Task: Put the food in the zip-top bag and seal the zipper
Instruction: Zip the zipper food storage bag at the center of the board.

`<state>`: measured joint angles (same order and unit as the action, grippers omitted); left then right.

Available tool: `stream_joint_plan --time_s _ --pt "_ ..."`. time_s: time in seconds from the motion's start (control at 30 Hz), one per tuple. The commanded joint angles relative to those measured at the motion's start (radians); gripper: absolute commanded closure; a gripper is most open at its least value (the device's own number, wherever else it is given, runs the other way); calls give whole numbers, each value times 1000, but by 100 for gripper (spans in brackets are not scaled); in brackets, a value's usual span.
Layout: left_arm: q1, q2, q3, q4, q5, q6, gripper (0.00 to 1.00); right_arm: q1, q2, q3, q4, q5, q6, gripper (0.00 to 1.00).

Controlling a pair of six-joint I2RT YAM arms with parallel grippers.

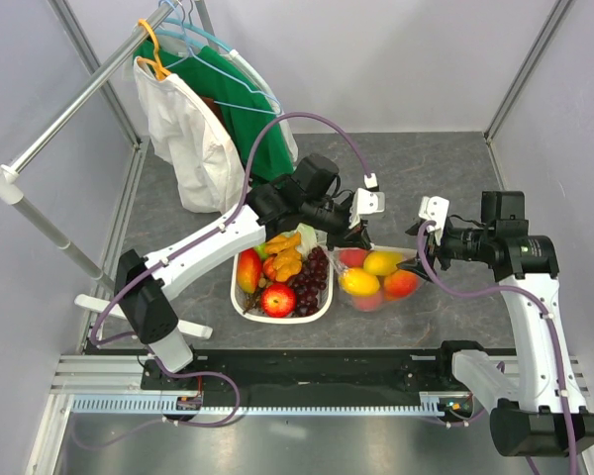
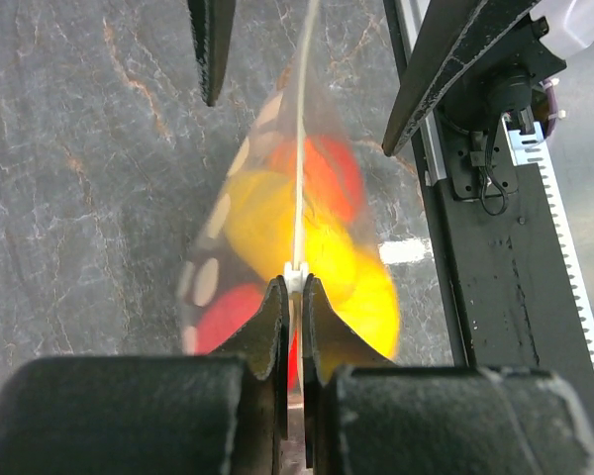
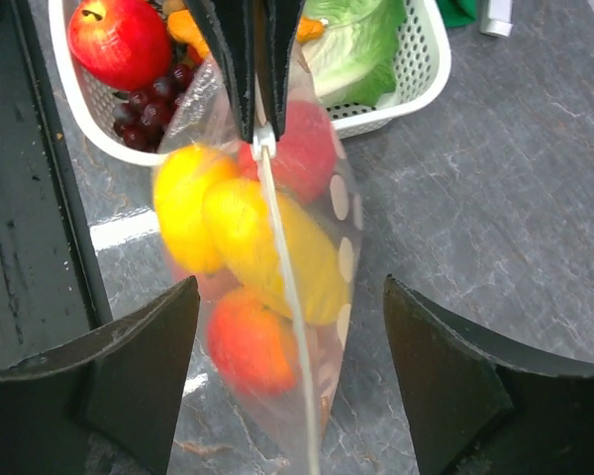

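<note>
The zip-top bag (image 1: 378, 277) lies right of the basket and holds yellow, red and orange fruits. It hangs edge-on in the left wrist view (image 2: 267, 228) and the right wrist view (image 3: 262, 257). The zipper (image 2: 300, 168) runs as a thin pale strip along its top edge (image 3: 282, 267). My left gripper (image 1: 354, 236) is shut on the zipper's near-basket end (image 2: 294, 297). My right gripper (image 1: 416, 265) is open, with its jaws either side of the bag's other end without touching it (image 3: 292, 381). More food stays in the basket: a red apple (image 1: 277, 299), grapes (image 1: 313, 277), orange pieces (image 1: 283, 259).
The white slotted basket (image 1: 244, 307) sits left of the bag and also shows in the right wrist view (image 3: 421, 59). A clothes rack with a white garment (image 1: 193, 134) and a green garment stands at the back left. The black base rail (image 1: 307, 366) runs along the near edge.
</note>
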<state>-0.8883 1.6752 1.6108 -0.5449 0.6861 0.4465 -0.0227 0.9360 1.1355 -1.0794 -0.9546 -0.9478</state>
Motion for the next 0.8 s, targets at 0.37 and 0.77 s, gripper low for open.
stream_joint_plan --time_s 0.37,0.77 --pt "-15 -3 -5 69 64 -28 98 79 34 -36 16 -72 -60 45" --pt "-15 -22 -17 71 52 -42 98 122 35 -82 45 -13 -34 99"
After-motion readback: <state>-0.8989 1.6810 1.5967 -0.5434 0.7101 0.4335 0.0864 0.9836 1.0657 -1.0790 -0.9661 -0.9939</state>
